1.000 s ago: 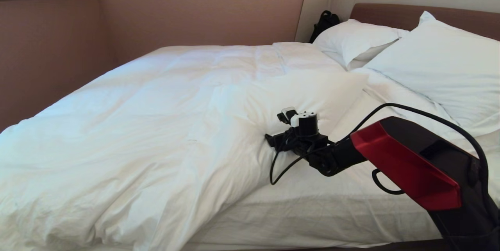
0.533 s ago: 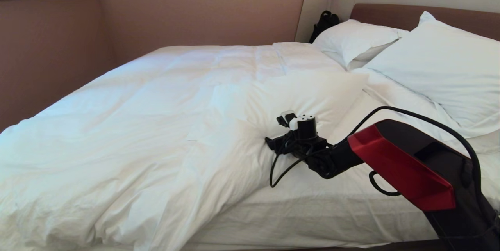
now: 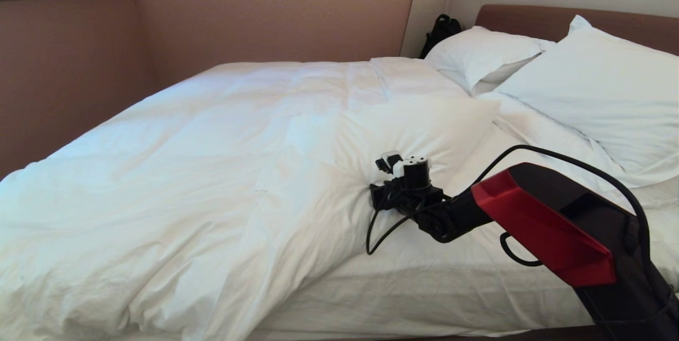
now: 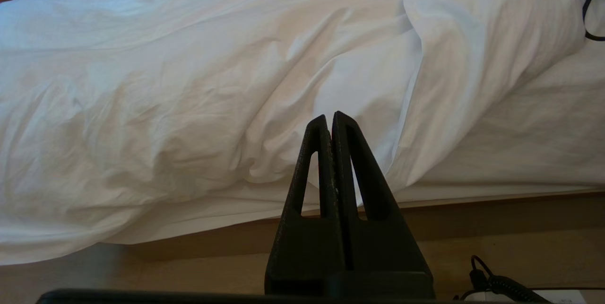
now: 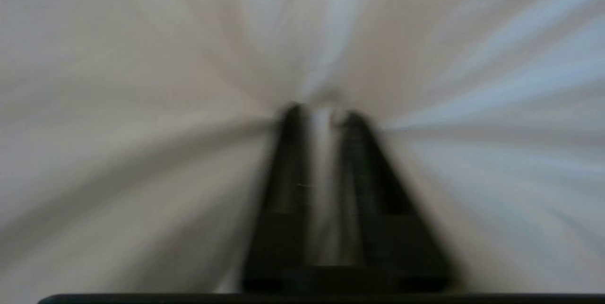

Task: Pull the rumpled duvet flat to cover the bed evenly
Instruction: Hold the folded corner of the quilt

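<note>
Your right gripper [image 5: 319,115] is pressed into the duvet [image 3: 223,171] at its rumpled edge, about midway along the near side of the bed [image 3: 424,298]. In the right wrist view, the two dark fingers [image 5: 290,162] stand close together with a narrow strip of white cloth between them, and creases in the fabric radiate outward from the tips. That reads as a pinch on a fold of the duvet, with the jaws nearly together and only the cloth keeping them apart. From the head view you see the wrist of that arm [image 3: 541,224] lying low over the bare sheet [image 3: 451,277], and the fingers themselves are sunk into the quilt and hidden there.

The duvet lies spread over most of the mattress, fairly flat on the far side and rumpled along the near side. Its near right corner is folded back, leaving a wedge of sheet uncovered between it and the pillows [image 3: 589,86] at the headboard [image 3: 530,17].

Your left gripper [image 4: 331,122] is held about level, above the height of the bed's near edge, off the bedding, its fingers pressed flat together with nothing between them. It points toward the overhanging edge of the duvet without touching it.
</note>
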`<state>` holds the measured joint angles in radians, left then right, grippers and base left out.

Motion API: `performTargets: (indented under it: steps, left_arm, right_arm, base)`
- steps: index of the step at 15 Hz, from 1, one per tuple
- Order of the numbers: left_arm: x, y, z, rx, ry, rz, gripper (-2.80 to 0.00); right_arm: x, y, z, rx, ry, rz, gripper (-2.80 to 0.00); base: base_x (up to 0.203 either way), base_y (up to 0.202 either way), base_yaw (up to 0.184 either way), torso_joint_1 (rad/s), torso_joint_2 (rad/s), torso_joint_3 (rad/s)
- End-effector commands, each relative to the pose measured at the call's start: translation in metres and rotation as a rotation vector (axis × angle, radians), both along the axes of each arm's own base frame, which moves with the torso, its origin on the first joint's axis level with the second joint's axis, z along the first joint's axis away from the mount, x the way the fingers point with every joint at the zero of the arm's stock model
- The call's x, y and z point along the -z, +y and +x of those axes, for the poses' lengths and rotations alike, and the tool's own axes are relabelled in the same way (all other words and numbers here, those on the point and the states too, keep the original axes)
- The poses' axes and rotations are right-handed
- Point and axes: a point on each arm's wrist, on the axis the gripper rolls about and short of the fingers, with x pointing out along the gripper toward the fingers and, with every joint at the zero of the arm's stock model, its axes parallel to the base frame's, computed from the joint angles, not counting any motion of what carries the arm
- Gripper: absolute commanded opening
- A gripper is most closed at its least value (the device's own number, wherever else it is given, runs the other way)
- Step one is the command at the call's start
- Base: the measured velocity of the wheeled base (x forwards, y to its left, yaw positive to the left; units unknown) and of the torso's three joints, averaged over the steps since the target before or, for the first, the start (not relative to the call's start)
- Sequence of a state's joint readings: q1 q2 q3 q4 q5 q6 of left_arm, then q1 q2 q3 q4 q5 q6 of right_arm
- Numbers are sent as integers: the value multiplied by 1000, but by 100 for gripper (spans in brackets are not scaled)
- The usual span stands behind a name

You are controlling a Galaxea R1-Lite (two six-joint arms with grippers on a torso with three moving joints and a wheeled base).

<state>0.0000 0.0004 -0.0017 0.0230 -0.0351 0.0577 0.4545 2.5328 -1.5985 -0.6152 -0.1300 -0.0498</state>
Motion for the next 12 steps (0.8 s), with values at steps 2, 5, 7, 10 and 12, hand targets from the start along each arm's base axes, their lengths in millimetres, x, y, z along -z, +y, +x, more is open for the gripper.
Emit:
performTargets:
  steps: [2, 5, 7, 10, 12]
  left_arm:
    - [0, 0, 0, 0, 0, 1, -280]
    - [0, 0, 0, 0, 0, 1, -280]
    - [0, 0, 0, 0, 0, 1, -280]
    - [0, 0, 0, 0, 0, 1, -280]
    - [0, 0, 0, 0, 0, 1, -280]
  right_arm:
    - [-1, -1, 1, 3, -5, 3, -280]
    - [-12, -5, 2, 18, -27, 13, -280]
    - [-21, -7, 1, 38, -45, 16, -280]
    - [-30, -13, 1, 53, -57, 19, -280]
    - [-38, -15, -4, 65, -52, 13, -280]
  base:
    - [0, 0, 0, 0, 0, 0]
    - [0, 0, 0, 0, 0, 0]
    - [0, 0, 0, 0, 0, 0]
    - [0, 0, 0, 0, 0, 0]
    - [0, 0, 0, 0, 0, 0]
